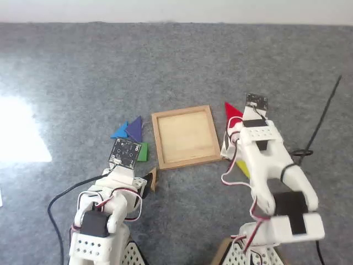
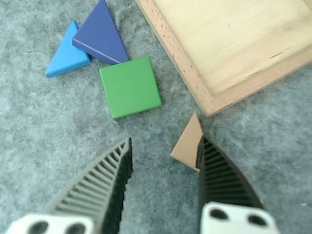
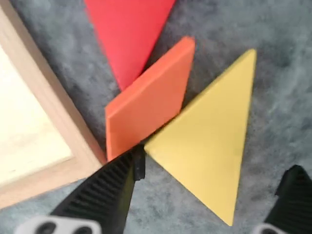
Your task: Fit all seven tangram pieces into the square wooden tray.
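The left claw [image 2: 164, 146] is partly open, low over the grey table [image 1: 83, 72]. A small tan triangle [image 2: 188, 143] lies on the table right against one of its fingers [image 2: 214, 175], partly behind the tip. Just past the claw sits a green square [image 2: 130, 87]. Beyond the square a dark blue triangle [image 2: 102, 36] lies partly on top of a light blue triangle [image 2: 67, 52].

The right claw [image 3: 214, 175] is spread wide. A yellow triangle [image 3: 209, 151] lies under the gap between its fingers. One finger tip [image 3: 134, 168] is at the spot where the yellow piece meets a slanted orange piece [image 3: 148, 100]. The orange piece lies next to a corner of the square wooden tray [image 1: 182, 112]. A red triangle [image 3: 129, 29] is on the far side of the orange piece, with its point tucked against it.

The tray sits between the two arms. All seven pieces lie on the table outside the tray, four on the left side and three on the right.
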Controlling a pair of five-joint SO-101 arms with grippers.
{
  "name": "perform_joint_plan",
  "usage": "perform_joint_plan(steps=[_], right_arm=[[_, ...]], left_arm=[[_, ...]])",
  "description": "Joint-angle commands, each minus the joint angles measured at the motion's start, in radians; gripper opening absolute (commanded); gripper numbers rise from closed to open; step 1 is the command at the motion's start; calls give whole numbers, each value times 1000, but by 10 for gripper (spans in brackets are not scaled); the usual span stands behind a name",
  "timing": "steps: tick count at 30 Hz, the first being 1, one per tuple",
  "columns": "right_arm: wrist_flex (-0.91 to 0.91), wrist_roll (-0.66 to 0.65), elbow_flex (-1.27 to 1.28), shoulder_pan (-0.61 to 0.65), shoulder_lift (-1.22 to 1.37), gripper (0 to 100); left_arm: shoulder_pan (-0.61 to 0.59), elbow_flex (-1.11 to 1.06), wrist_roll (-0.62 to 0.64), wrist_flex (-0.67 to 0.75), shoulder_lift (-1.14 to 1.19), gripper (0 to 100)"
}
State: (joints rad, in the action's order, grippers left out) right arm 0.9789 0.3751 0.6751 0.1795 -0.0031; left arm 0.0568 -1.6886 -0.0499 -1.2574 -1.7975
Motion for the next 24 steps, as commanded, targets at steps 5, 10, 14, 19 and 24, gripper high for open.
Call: perform_joint_plan(steps=[5,10,14,19,24], right_arm=[[-13,98,-133,-1,116,434],[-13,104,-133,-2,108,451],[-15,107,-133,-24,114,449],[-41,106,-130,-15,116,381],[-36,104,-129,-31,116,252]], left_arm=[[5,5,-14,-5,-21,207],[5,5,-14,-5,-21,207],[5,5,-14,-5,-21,207],[5,5,-14,-5,-21,207],[5,5,-14,-5,-21,207]])
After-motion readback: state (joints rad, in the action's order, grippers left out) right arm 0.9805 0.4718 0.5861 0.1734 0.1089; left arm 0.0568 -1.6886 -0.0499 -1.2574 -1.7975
